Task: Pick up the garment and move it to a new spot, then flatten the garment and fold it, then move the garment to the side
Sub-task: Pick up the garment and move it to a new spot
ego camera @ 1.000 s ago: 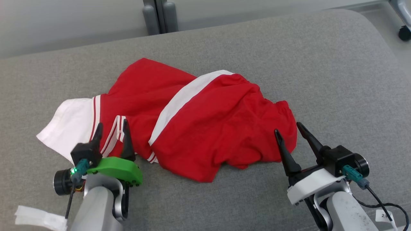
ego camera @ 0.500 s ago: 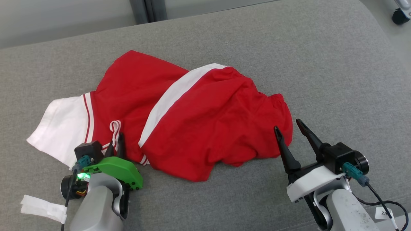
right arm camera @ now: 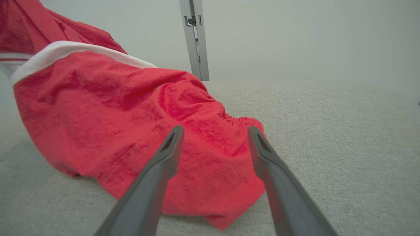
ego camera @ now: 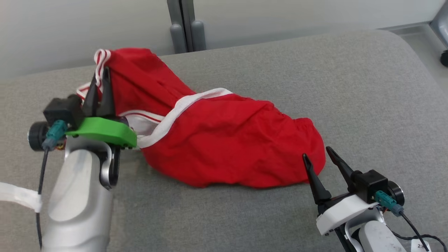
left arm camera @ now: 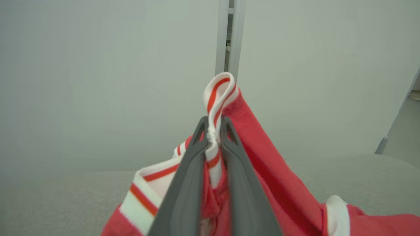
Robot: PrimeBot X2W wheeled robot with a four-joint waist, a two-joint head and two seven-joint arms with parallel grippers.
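Observation:
The garment (ego camera: 227, 140) is red with white bands and red-and-white striped trim. Its left end hangs lifted off the grey cushion while its right part still lies on the surface. My left gripper (ego camera: 100, 75) is shut on a fold of the striped trim (left arm camera: 218, 95), raised at the left; the wrist view shows the trim pinched between both fingers with the garment (left arm camera: 262, 170) draping down from it. My right gripper (ego camera: 317, 154) stands open at the lower right, its fingertips just at the garment's right edge (right arm camera: 210, 154) and holding nothing.
The grey cushioned surface (ego camera: 350, 87) stretches wide to the right and front. A pale wall with a grey vertical post (ego camera: 183, 24) stands behind it. White tape (ego camera: 17, 196) is stuck on the cable beside my left forearm. A caster wheel (ego camera: 444, 57) sits at the far right.
My left gripper closed on the striped trim and rose with it, lifting the garment's left end off the cushion. The right gripper stayed open in place. The head camera shifted too.

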